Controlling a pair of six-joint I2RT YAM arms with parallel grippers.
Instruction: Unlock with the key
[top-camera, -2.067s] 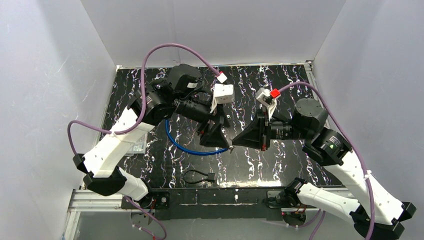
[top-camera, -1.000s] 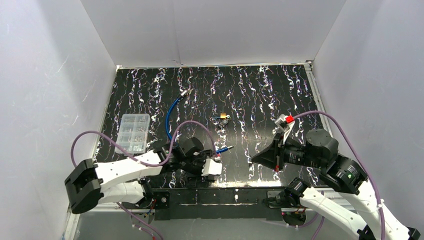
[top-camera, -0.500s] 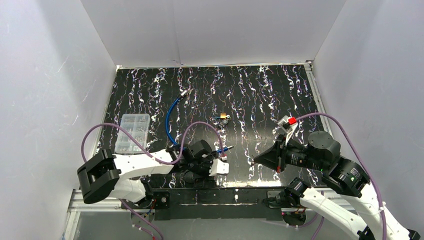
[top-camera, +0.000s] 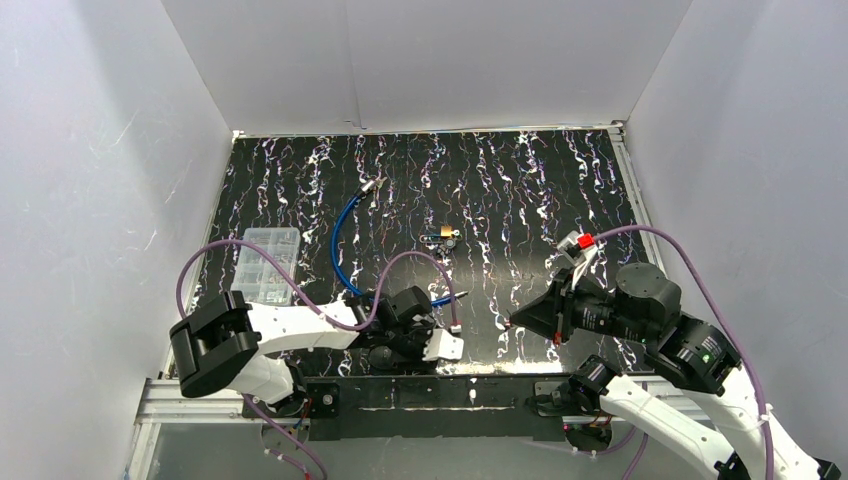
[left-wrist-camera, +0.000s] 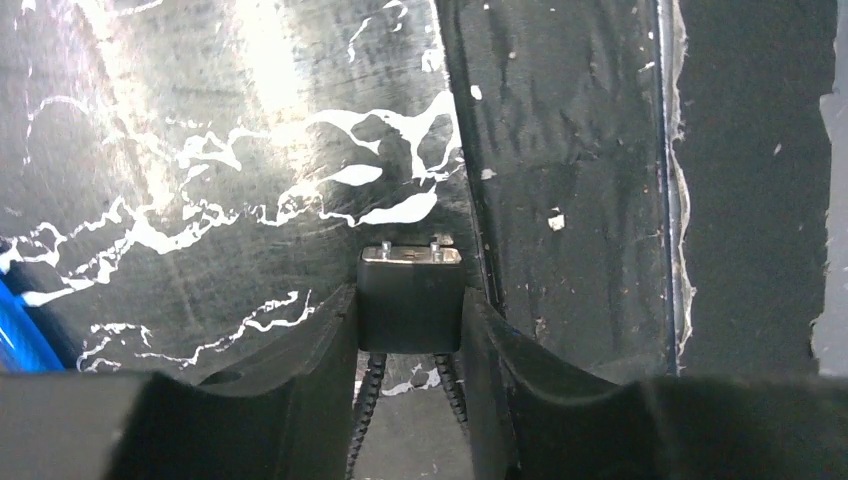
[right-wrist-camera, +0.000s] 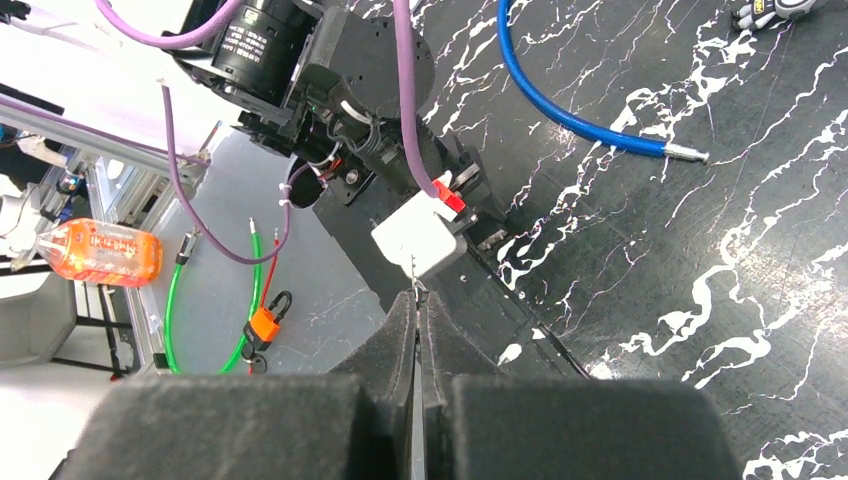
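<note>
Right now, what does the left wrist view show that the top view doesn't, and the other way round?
Only the left wrist: a small black block with a metal end, the left fingers against both its sides, and two thin cables trailing from it. From above, the arm hides all this.
Only the top: the padlock mid-table, the clear box and the right gripper.
Both: the black marbled table and the blue hose, which is just a sliver at the wrist view's left edge.
</note>
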